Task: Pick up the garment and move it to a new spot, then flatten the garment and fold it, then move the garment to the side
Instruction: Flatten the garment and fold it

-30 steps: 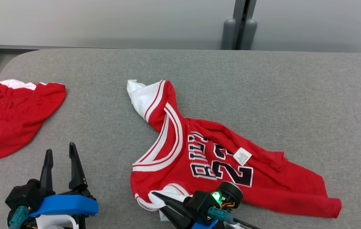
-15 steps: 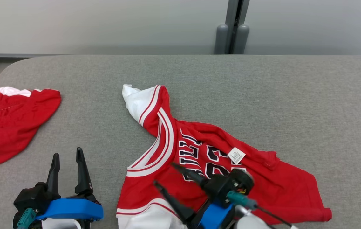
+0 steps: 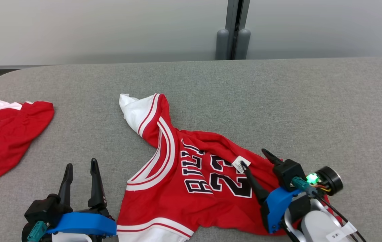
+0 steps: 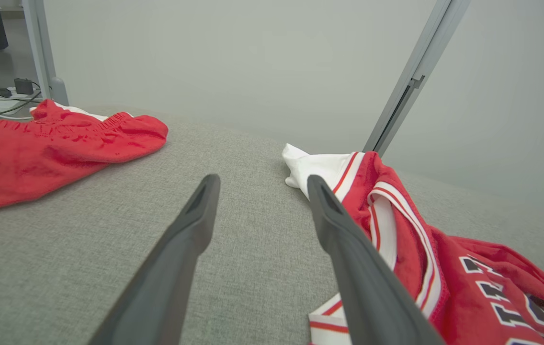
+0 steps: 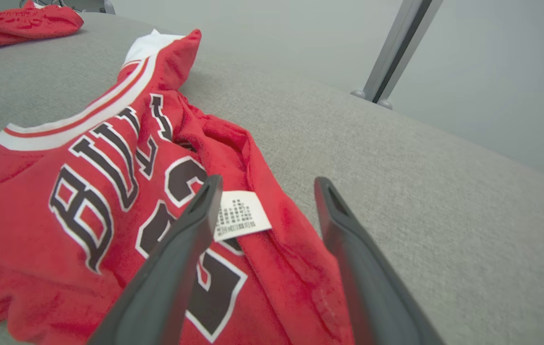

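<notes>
At the near middle of the grey cloth-covered table point(image 3: 312, 101) you have one garment point(image 3: 191, 195): a red jersey with white and red trim, its black lettering and the number 23 face up. It lies crumpled, not flat. One white sleeve reaches toward the far left, and the body spreads toward your near edge. A white label point(image 3: 238, 162) sits on its upper right fold.

Your right gripper point(image 3: 254, 157): over the garment's right part, fingers spread apart, nothing between them. In the right wrist view one fingertip overlaps the label's edge.

Your left gripper point(image 3: 81, 163): near left, over bare table, fingers apart, holding nothing, just left of the garment.

Also listed: a second red cloth point(image 3: 6, 134) with a white edge, well apart at the table's left end, and a grey post point(image 3: 233, 30) against the pale wall behind.
</notes>
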Controlling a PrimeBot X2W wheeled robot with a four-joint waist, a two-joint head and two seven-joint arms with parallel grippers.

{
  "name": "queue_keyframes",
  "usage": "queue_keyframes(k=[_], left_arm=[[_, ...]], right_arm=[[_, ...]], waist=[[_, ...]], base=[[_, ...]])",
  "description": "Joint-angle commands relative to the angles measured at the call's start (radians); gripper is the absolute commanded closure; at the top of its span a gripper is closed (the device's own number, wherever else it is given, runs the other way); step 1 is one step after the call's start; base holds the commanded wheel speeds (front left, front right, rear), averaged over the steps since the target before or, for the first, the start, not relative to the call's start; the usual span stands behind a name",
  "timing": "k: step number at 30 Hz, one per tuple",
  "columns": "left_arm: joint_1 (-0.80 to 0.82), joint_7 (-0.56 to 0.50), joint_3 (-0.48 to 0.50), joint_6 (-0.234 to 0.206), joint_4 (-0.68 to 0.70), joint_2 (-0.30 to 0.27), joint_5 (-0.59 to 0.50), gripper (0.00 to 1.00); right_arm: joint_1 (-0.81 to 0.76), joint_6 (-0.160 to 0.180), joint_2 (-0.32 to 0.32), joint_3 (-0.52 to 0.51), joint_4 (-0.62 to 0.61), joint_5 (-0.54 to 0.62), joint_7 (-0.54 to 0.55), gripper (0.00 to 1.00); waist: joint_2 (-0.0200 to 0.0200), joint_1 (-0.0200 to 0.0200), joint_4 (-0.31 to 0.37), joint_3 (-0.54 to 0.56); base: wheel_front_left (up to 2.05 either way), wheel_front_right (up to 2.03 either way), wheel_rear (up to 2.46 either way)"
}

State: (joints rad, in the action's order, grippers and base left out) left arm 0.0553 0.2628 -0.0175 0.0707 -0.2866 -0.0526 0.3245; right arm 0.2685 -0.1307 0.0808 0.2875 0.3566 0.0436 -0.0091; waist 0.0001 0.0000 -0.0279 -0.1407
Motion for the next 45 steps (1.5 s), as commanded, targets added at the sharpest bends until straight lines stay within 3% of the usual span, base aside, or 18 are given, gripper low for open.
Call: queue_keyframes(k=[1, 12, 13, 14, 17, 29, 39, 40, 41, 42, 45], left_arm=[[0.001, 0.003, -0.004, 0.000, 0.002, 0.000, -0.003, 0.00], [0.028, 0.003, -0.016, 0.006, -0.006, 0.001, 0.003, 0.00], [0.030, 0.003, -0.015, 0.006, -0.007, 0.001, 0.002, 0.00], [0.033, 0.003, -0.015, 0.006, -0.008, 0.001, 0.002, 0.00], [0.036, 0.003, -0.013, 0.007, -0.010, 0.001, 0.004, 0.00], [0.062, 0.003, -0.015, 0.007, -0.010, 0.002, 0.006, 0.00], [0.077, 0.003, -0.028, 0.004, 0.000, 0.003, 0.008, 0.00], [0.078, 0.003, -0.029, 0.003, 0.000, 0.002, 0.007, 0.00], [0.079, 0.003, -0.030, 0.002, 0.002, 0.003, 0.008, 0.00], [0.078, 0.003, -0.030, 0.002, 0.003, 0.003, 0.009, 0.00], [0.081, 0.003, -0.036, 0.005, 0.005, 0.003, 0.008, 0.00]], right_arm=[[-0.014, 0.000, 0.007, -0.008, 0.009, 0.008, 0.007, 0.00], [0.051, 0.000, 0.070, -0.035, 0.174, 0.036, 0.113, 0.00], [0.059, 0.000, 0.072, -0.032, 0.189, 0.031, 0.117, 0.06], [0.070, 0.000, 0.076, -0.029, 0.203, 0.028, 0.124, 0.58], [0.109, 0.000, 0.086, -0.027, 0.237, 0.016, 0.124, 1.00], [0.390, 0.000, 0.101, -0.094, 0.406, 0.039, 0.094, 1.00], [0.560, 0.000, 0.115, -0.271, 0.572, 0.139, 0.027, 1.00], [0.567, 0.000, 0.114, -0.291, 0.578, 0.152, 0.013, 0.86], [0.570, 0.000, 0.109, -0.307, 0.586, 0.165, -0.002, 0.54], [0.572, 0.000, 0.103, -0.322, 0.590, 0.177, -0.021, 0.00], [0.573, 0.000, 0.085, -0.360, 0.603, 0.206, -0.072, 0.00]], waist=[[-0.0001, 0.0000, -0.001, -0.002], [-0.0001, 0.0000, -0.030, -0.027], [-0.0001, 0.0000, -0.034, -0.029], [-0.0001, 0.0000, -0.039, -0.032], [-0.0001, 0.0000, -0.048, -0.038], [-0.0001, 0.0000, -0.071, -0.065], [-0.0001, 0.0000, -0.092, -0.087], [-0.0001, 0.0000, -0.092, -0.089], [-0.0001, 0.0000, -0.092, -0.089], [-0.0001, 0.0000, -0.091, -0.089], [-0.0001, 0.0000, -0.081, -0.086]], base=[[0.00, 0.00, 0.00], [0.00, 0.00, 0.00], [0.00, 0.00, 0.00], [0.00, 0.00, 0.00], [0.00, 0.00, 0.00], [0.00, 0.00, 0.00], [0.00, 0.00, 0.00], [0.00, 0.00, 0.00], [0.00, 0.00, 0.00], [0.00, 0.00, 0.00], [0.00, 0.00, 0.00]])
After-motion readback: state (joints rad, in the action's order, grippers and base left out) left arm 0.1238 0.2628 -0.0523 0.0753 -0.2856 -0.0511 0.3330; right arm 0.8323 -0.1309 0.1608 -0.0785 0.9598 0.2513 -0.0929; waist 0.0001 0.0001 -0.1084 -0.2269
